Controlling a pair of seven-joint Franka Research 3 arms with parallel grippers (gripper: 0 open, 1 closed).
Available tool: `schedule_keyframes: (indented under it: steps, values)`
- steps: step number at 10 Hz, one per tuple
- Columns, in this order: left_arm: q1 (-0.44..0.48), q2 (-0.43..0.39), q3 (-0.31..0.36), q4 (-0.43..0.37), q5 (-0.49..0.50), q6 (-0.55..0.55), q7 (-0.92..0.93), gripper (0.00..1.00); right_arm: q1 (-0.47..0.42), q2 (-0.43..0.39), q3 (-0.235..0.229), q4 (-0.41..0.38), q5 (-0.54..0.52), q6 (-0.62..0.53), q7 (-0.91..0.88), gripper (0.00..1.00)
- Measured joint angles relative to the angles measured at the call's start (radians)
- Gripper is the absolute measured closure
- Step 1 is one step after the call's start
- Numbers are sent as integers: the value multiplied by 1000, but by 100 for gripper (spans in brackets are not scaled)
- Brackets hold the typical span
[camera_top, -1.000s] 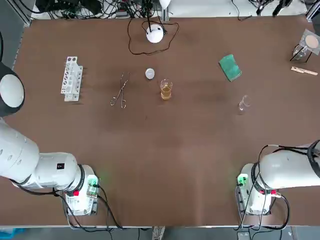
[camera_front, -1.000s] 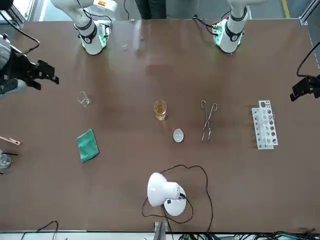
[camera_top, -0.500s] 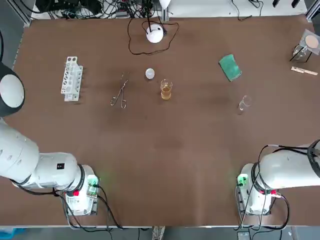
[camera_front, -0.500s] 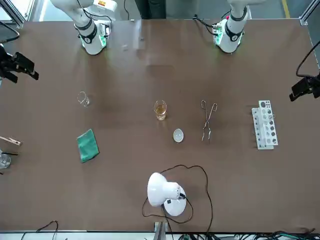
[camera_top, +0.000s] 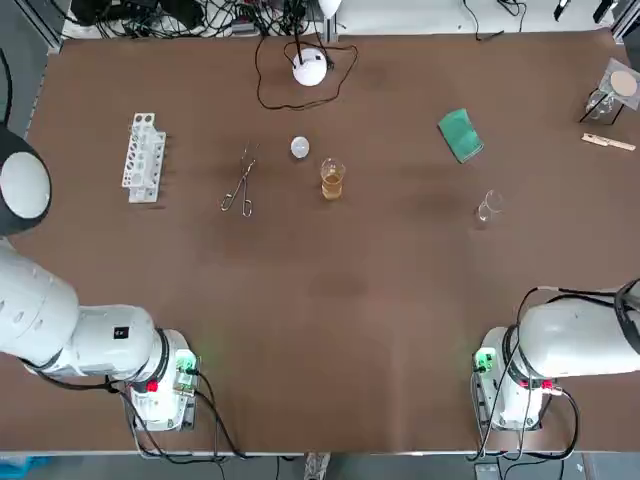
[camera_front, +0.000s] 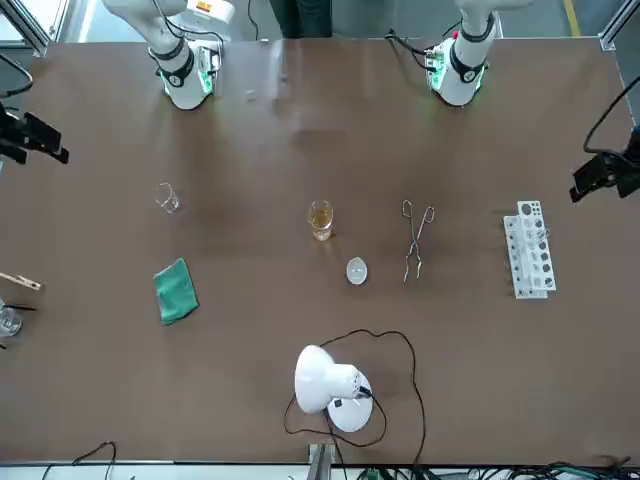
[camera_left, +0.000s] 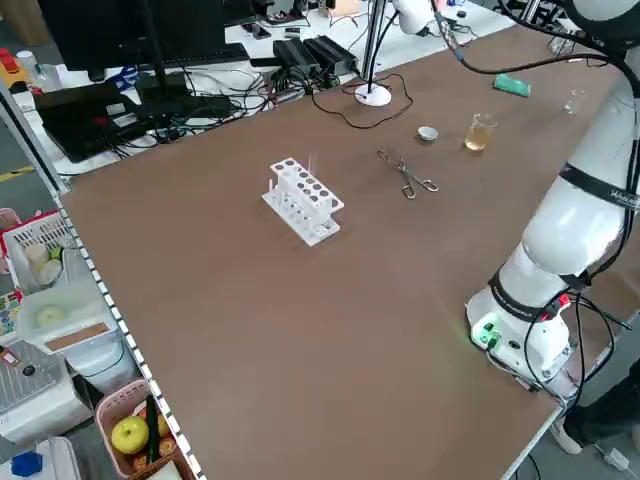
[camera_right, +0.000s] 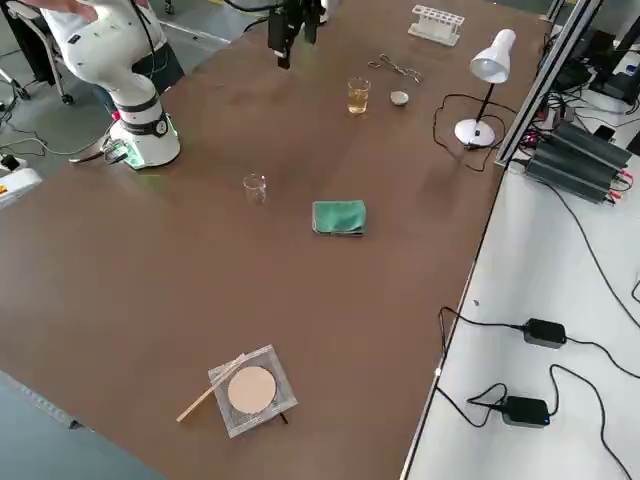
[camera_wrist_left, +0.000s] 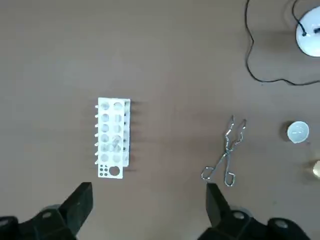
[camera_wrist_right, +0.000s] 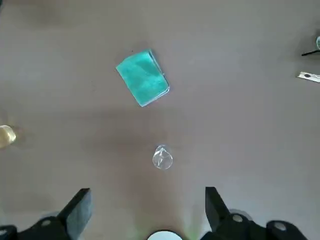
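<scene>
Both arms are raised high above the brown table and hold nothing. My left gripper is open, hovering over the white test tube rack and the metal tongs; the front view has it at the table's side. My right gripper is open above a small empty glass beaker and a folded green cloth; from the front it hangs at the opposite side. A beaker of amber liquid stands mid-table beside a small white dish.
A white desk lamp with a looping black cord stands at the far edge. A clear box with a round disc and a wooden stick lie at the far right corner. The arm bases sit at the near edge.
The right gripper has swung outward toward the robot's right side of the table. The left gripper has shifted slightly. Nothing on the table has moved.
</scene>
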Motion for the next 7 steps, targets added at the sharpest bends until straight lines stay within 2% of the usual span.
schedule_keyframes:
  steps: [7]
  values:
    - [-5, 0, -30, 10, 0, -27, -2, 0, -11, 2, 43, -2, -5, 1, 0, 0]
